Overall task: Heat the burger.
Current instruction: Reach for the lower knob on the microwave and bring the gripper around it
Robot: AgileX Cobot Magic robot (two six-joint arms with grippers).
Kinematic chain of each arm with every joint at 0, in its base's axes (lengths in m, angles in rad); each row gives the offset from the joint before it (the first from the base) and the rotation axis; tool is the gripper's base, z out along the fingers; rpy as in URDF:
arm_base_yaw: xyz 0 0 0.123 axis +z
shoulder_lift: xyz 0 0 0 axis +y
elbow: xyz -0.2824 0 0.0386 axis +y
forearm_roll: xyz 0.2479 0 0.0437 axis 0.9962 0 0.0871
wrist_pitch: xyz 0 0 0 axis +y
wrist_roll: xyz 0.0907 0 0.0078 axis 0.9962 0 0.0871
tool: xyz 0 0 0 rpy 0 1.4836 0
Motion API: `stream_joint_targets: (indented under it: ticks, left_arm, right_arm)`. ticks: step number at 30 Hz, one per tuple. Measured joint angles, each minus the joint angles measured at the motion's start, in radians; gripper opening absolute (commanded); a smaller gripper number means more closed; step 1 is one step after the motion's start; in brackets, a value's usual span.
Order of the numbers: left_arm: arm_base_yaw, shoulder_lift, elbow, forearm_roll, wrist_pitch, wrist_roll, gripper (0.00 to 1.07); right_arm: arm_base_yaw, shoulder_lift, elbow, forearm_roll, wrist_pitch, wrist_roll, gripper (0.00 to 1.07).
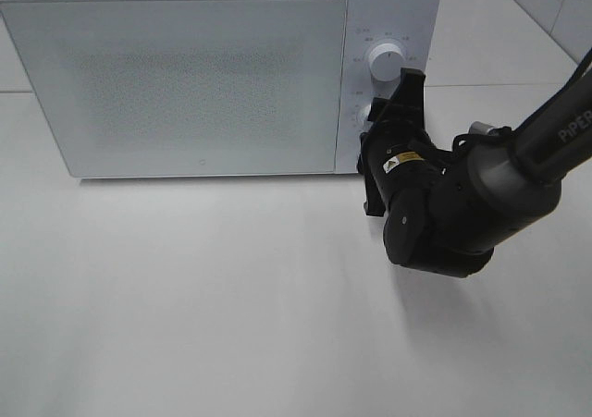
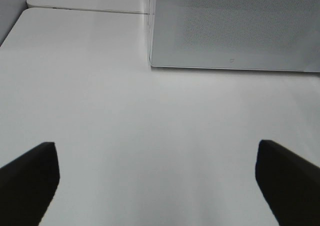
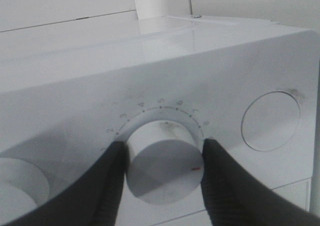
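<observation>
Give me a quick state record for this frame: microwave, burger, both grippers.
microwave: on the table, door shut, nothing visible through its speckled front
burger: not visible in any view
right gripper: fingers closed on either side of the lower knob
upper knob: free, no gripper on it
left gripper: open, empty, over bare table

Microwave (image 1: 185, 75) top is cut off by pic edge. Door (image 1: 176, 84) is foggy, can't see inside. Right hand (image 1: 390, 107) hides low knob (image 3: 162, 168) from high cam. Marks by top knob (image 1: 384, 59) too tiny to read. Left hand (image 2: 155, 153): only 2 tips (image 2: 30, 176) show.
</observation>
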Motion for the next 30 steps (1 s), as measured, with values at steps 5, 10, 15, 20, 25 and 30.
stream_joint_targets:
  ticks: [5, 10, 15, 20, 25, 30]
  left_arm:
    - [0.0, 0.0, 0.0, 0.0, 0.0, 0.0, 1.0]
    - [0.0, 0.0, 0.0, 0.0, 0.0, 0.0, 1.0]
    - [0.0, 0.0, 0.0, 0.0, 0.0, 0.0, 1.0]
    - [0.0, 0.0, 0.0, 0.0, 0.0, 0.0, 1.0]
    - [0.0, 0.0, 0.0, 0.0, 0.0, 0.0, 1.0]
    - [0.0, 0.0, 0.0, 0.0, 0.0, 0.0, 1.0]
  right_arm:
    - [0.0, 0.0, 0.0, 0.0, 0.0, 0.0, 0.03]
    - [0.0, 0.0, 0.0, 0.007, 0.0, -0.012, 0.05]
    - [0.001, 0.0, 0.0, 0.017, 0.0, -0.036, 0.09]
    - [0.007, 0.0, -0.007, 0.054, 0.001, -0.084, 0.26]
    - [0.01, 0.0, -0.015, 0.082, 0.004, -0.104, 0.42]
    - [0.012, 0.0, -0.017, 0.087, 0.005, -0.124, 0.49]
